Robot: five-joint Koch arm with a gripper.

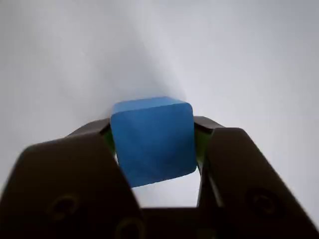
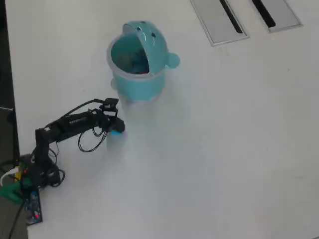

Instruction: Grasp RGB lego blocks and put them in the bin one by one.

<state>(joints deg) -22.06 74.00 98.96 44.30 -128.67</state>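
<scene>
A blue lego block (image 1: 152,142) fills the space between my two dark jaws in the wrist view, and my gripper (image 1: 152,130) is shut on it. From overhead the blue block (image 2: 117,132) shows as a small blue spot at the tip of the arm, where the gripper (image 2: 116,129) sits just below and left of the bin. The teal round bin (image 2: 137,79) stands with its domed lid (image 2: 152,42) flipped up, and something dark and reddish lies inside. No other lego blocks show on the table.
Two flat grey slotted panels (image 2: 219,20) lie at the table's top right. The arm's base (image 2: 42,169) with loose cables stands at the left edge. White tabletop (image 2: 214,149) spreads to the right of the arm.
</scene>
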